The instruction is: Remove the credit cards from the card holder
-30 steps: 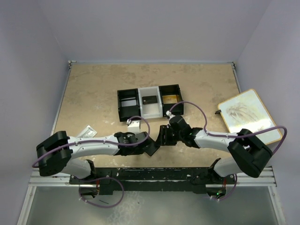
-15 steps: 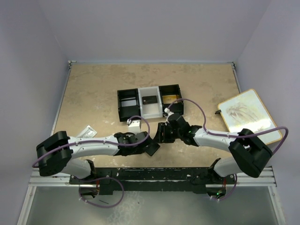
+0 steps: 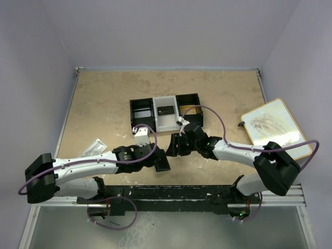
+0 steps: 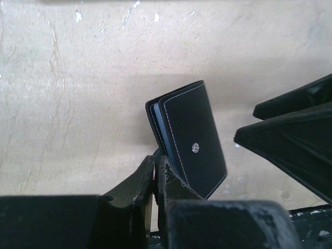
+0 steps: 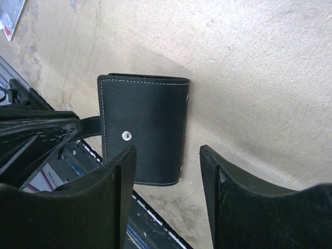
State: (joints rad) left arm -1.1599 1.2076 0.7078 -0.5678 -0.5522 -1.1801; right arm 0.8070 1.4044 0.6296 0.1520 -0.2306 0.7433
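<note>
Found wallet (image 4: 189, 140) folded shut, snap facing cam, mid-frame in left wrist view and lifted off table (image 4: 78, 104), shadow under it. Noted left gripper (image 4: 155, 174) clenched tight on wallet's lower corner at btm centre of that view, so read it as a grasp. Saw pale-blue sleeve edges along wallet's left side, but couldn't tell whether any card sat in them. Spotted right gripper (image 5: 167, 176) released, fingers spread wide at btm of right wrist view, w/ wallet just beyond and between them, not touching. In top view, placed wallet at lower centre, near arm bases, w/ both grippers closing in from either side. Picked out tray (image 3: 132, 110) w/ three bins at upper centre: dark card (image 3: 166, 110) in white middle bin, gold card (image 3: 188, 109) in right bin; left bin too dark to read. Judged task well underway: two cards looked already out & sorted into tray. Left to do, as far as could be told: open wallet, check sleeves, pull any card remaining, prob. w/ right gripper. Also noted white packet (image 3: 94, 147) at left & picture board (image 3: 270, 127) at right edge, both well apart from wallet.
</note>
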